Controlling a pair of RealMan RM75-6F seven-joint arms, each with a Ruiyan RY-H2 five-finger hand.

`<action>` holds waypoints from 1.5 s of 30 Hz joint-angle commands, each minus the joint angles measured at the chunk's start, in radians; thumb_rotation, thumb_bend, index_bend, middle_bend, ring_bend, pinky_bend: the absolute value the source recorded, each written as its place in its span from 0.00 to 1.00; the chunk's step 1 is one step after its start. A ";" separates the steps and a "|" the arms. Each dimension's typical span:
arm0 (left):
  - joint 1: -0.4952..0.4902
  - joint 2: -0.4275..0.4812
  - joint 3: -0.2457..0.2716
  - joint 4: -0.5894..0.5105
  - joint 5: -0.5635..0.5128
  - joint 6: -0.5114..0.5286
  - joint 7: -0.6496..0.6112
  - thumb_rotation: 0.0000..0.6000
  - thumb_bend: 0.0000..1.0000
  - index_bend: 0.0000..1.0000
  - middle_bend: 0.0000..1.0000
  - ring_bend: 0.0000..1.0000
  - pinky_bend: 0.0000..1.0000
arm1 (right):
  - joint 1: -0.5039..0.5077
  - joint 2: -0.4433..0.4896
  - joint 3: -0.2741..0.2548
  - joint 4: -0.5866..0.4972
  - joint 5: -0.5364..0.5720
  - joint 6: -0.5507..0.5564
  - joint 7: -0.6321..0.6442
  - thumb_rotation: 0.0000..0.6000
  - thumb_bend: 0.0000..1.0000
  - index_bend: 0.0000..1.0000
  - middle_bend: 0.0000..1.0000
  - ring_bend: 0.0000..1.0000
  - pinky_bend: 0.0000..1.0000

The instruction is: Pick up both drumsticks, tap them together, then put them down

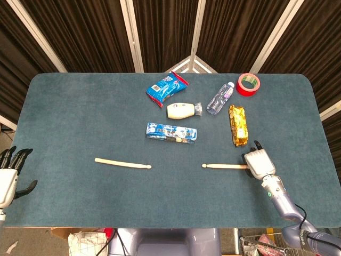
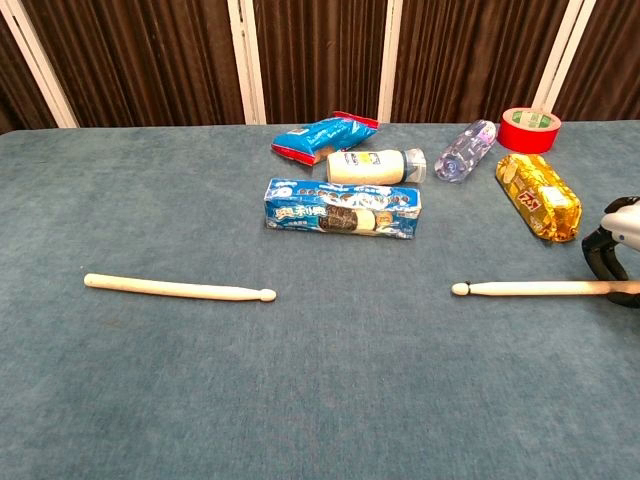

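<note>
Two pale wooden drumsticks lie flat on the blue table. The left drumstick (image 1: 122, 163) (image 2: 178, 289) lies alone at the front left, nothing touching it. The right drumstick (image 1: 224, 166) (image 2: 535, 289) points its tip left, and its butt end runs under my right hand (image 1: 258, 162) (image 2: 618, 250). That hand sits over the butt with dark fingers (image 2: 598, 255) arched above the stick; whether they clamp it is hidden. My left hand (image 1: 10, 176) hangs off the table's left edge, fingers spread, holding nothing.
Behind the sticks lie a blue cookie box (image 1: 171, 133), a white bottle (image 1: 182, 110), a blue snack bag (image 1: 167, 88), a clear water bottle (image 1: 220, 98), a gold-wrapped pack (image 1: 239, 125) just behind my right hand, and a red tape roll (image 1: 248, 84).
</note>
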 commanded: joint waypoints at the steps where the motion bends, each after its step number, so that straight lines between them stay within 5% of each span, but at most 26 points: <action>1: 0.000 0.000 0.000 0.000 0.000 0.000 0.000 1.00 0.35 0.13 0.13 0.00 0.00 | 0.000 -0.002 -0.003 0.007 -0.014 0.007 0.016 1.00 0.43 0.71 0.59 0.34 0.10; 17: -0.003 -0.004 0.003 0.001 -0.002 -0.009 0.007 1.00 0.35 0.13 0.13 0.00 0.00 | -0.001 0.067 -0.014 -0.032 -0.179 0.130 0.386 1.00 0.43 0.73 0.61 0.35 0.10; 31: -0.027 -0.018 -0.001 -0.007 -0.016 -0.050 0.022 1.00 0.34 0.15 0.14 0.00 0.00 | -0.004 0.185 0.007 -0.155 -0.249 0.242 0.493 1.00 0.43 0.74 0.61 0.35 0.10; 45: -0.177 -0.101 -0.104 0.021 -0.168 -0.234 0.078 1.00 0.34 0.20 0.24 0.00 0.00 | 0.038 0.267 0.061 -0.286 -0.208 0.202 0.459 1.00 0.43 0.74 0.61 0.35 0.10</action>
